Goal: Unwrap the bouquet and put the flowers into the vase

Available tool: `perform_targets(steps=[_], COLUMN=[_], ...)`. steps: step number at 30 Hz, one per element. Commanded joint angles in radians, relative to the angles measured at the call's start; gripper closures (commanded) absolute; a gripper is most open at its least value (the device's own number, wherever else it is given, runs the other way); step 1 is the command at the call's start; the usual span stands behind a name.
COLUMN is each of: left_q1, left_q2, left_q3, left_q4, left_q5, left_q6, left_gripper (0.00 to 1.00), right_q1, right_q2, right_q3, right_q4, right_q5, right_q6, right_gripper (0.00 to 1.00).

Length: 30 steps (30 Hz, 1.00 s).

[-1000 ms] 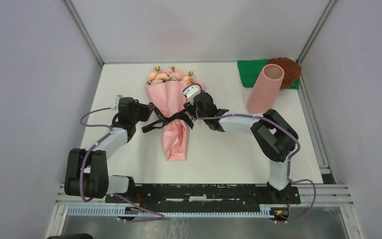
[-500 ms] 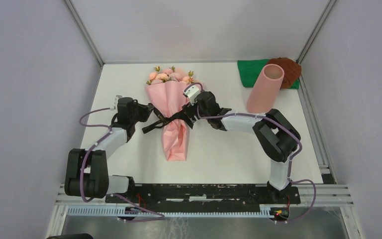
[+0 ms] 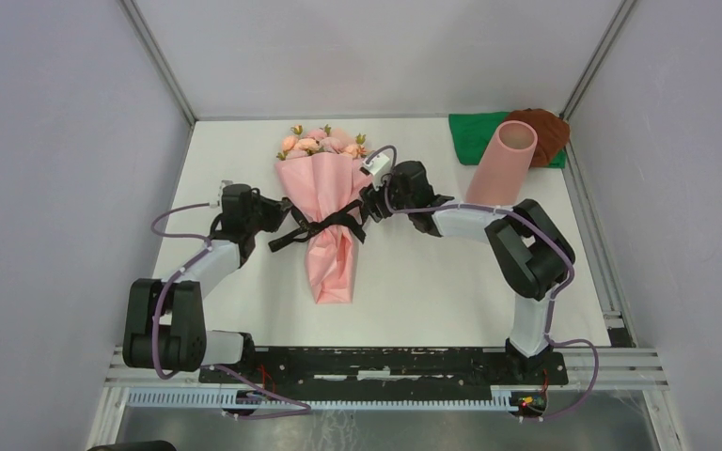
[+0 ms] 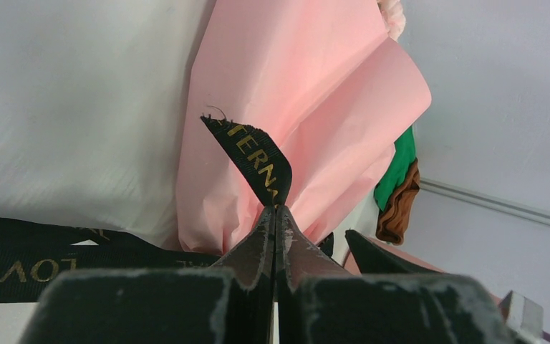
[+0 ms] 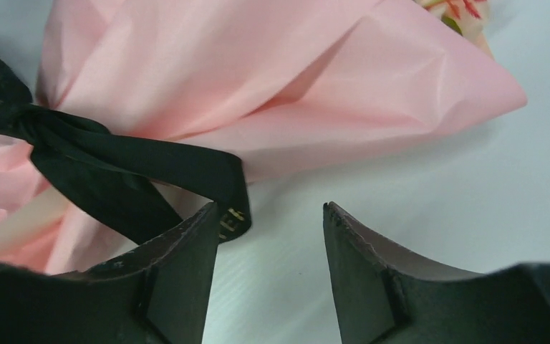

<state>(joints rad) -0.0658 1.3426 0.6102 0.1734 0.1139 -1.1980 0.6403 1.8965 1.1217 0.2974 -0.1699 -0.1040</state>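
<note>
My left gripper [image 4: 276,209] is squeezed tight at the bottom middle of its wrist view. My right gripper [image 5: 268,208] has its two fingers [image 5: 179,279] apart. My left arm [image 3: 209,258] and right arm [image 3: 470,221] bend in toward the middle.

place: robot lab cell | signs: bare grey walls [image 3: 47,141], metal frame rails [image 3: 158,64], white tabletop [image 3: 423,282]

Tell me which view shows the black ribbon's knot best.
The right wrist view: the knot is near and clear on the pink paper. The top external view shows it tiny; the left wrist view shows only ribbon tails.
</note>
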Motion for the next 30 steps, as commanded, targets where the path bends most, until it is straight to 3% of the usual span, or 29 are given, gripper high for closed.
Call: perform_targets(steps=[1, 11, 16, 23, 27, 30], left_q1=[0.01, 0.011, 0.01, 0.011, 0.012, 0.012], left_q2=[-0.044, -0.028, -0.009, -0.005, -0.003, 0.005], left_q3=[0.018, 0.012, 0.005, 0.0, -0.011, -0.027], left_q4=[-0.003, 0.008, 0.026, 0.032, 0.061, 0.085], left_q5=[0.0, 0.003, 0.016, 0.01, 0.012, -0.001], left_q6=[0.057, 0.063, 0.058, 0.067, 0.078, 0.082], left_gripper=[0.98, 0.98, 0.98, 0.98, 0.98, 0.98], right_q1=[-0.046, -0.047, -0.044, -0.044, -0.045, -0.045], right_q2=[0.045, 0.042, 0.055, 0.095, 0.064, 0.023], right_q3=[0.039, 0.023, 0.033, 0.05, 0.013, -0.015], right_q4=[0.026, 0.035, 0.041, 0.047, 0.06, 0.055], right_q5=[-0.153, -0.243, -0.271, -0.247, -0.185, -0.141], right_q6=[0.008, 0.035, 0.046, 0.057, 0.054, 0.043], right_gripper=[0.41, 0.36, 0.4, 0.69, 0.97, 1.0])
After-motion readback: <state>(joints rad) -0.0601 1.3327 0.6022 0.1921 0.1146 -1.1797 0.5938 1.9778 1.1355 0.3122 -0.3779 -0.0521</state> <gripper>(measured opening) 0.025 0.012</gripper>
